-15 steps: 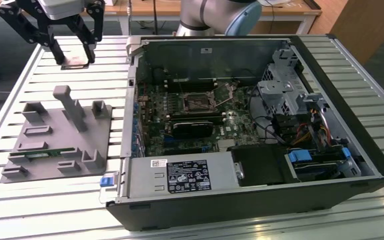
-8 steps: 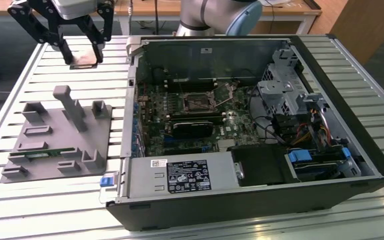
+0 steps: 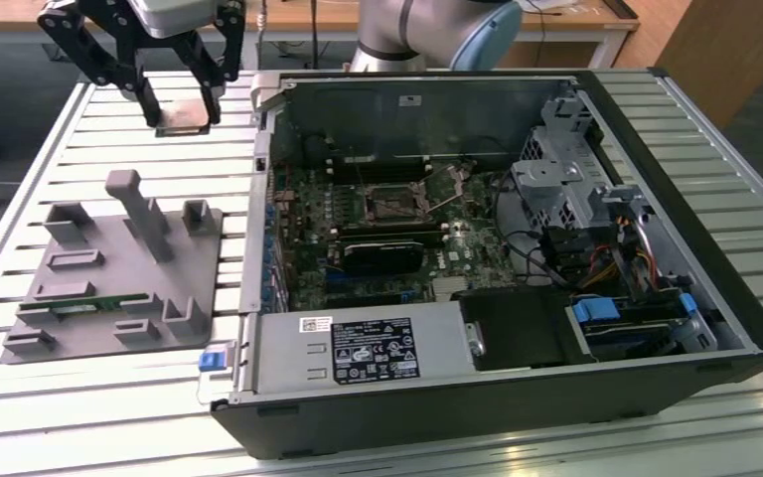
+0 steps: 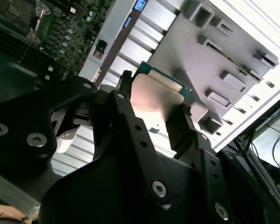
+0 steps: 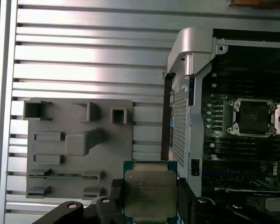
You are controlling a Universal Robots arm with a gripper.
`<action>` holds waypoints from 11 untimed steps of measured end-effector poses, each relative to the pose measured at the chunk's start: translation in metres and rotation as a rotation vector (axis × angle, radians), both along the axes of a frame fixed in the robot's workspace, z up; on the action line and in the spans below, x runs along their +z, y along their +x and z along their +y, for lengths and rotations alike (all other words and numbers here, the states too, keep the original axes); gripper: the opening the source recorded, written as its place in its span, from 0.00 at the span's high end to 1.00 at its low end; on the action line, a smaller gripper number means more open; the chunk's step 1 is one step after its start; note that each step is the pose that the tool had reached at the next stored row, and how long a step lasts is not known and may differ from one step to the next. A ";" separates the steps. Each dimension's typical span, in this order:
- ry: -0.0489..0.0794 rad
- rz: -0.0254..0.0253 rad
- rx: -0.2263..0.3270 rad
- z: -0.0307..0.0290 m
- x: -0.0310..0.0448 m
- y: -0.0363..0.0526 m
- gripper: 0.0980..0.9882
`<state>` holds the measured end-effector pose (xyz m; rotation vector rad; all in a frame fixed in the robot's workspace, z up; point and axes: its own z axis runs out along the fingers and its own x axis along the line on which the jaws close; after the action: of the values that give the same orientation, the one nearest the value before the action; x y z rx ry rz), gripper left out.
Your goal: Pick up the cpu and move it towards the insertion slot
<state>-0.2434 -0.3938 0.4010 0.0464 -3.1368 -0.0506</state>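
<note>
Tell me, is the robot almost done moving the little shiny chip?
About halfway. Done: the gripper has the cpu pinched between its fingers, lifted clear of the grey fixture plate. In hand: it hangs above the slatted table, beside the open computer case. Left: reaching the insertion slot, which sits empty on the motherboard.

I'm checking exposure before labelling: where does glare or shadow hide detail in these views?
In the second wrist view, the cpu glares on its metal top face and the table is washed out; in the first wrist view, the table slats shine while the insertion slot is dim; in the exterior view, the case interior is shadowed.
</note>
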 end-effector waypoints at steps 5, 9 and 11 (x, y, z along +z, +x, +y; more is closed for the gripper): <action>0.000 -0.0001 0.000 0.0033 -0.0001 0.0088 0.50; 0.000 0.0000 0.000 0.0056 -0.0001 0.0179 0.50; 0.000 0.0000 0.000 0.0065 -0.0001 0.0235 0.50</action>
<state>-0.2199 -0.3873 0.4010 0.0463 -3.1369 -0.0506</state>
